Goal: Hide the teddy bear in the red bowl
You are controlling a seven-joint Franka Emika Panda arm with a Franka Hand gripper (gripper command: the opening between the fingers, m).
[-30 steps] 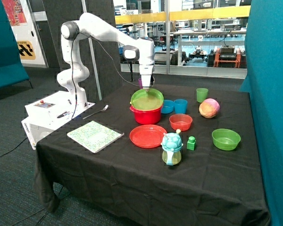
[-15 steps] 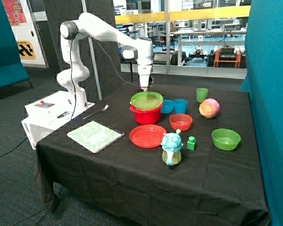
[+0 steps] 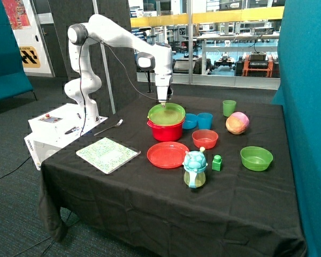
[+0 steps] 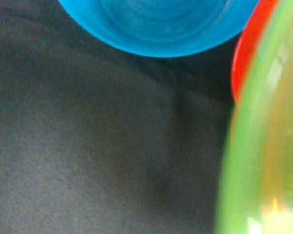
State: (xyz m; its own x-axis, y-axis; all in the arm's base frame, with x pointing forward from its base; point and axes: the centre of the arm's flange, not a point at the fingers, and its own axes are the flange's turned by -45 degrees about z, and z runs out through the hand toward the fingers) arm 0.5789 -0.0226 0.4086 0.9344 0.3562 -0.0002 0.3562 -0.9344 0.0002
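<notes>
The red bowl (image 3: 166, 131) stands mid-table with a translucent green plate (image 3: 167, 113) lying flat over its mouth like a lid. The teddy bear is hidden from view. My gripper (image 3: 162, 100) hangs just above the far rim of the green plate, a little clear of it. In the wrist view the green plate (image 4: 263, 146) fills one side, with a sliver of the red bowl's rim (image 4: 245, 53) beside it and black cloth below.
A blue bowl (image 3: 190, 121) (image 4: 158, 24) and blue cup (image 3: 205, 120) stand next to the red bowl. A red plate (image 3: 167, 155), orange-red bowl (image 3: 205, 138), teal toy (image 3: 195, 168), green block (image 3: 217, 163), green bowl (image 3: 256, 158), ball (image 3: 237, 122), green cup (image 3: 229, 107), patterned board (image 3: 107, 154) and spoon (image 3: 108, 127) lie around.
A second ago the green plate stood tilted on the bowl under the gripper. It now lies flat over the bowl, and the gripper has shifted slightly sideways above its far rim.
</notes>
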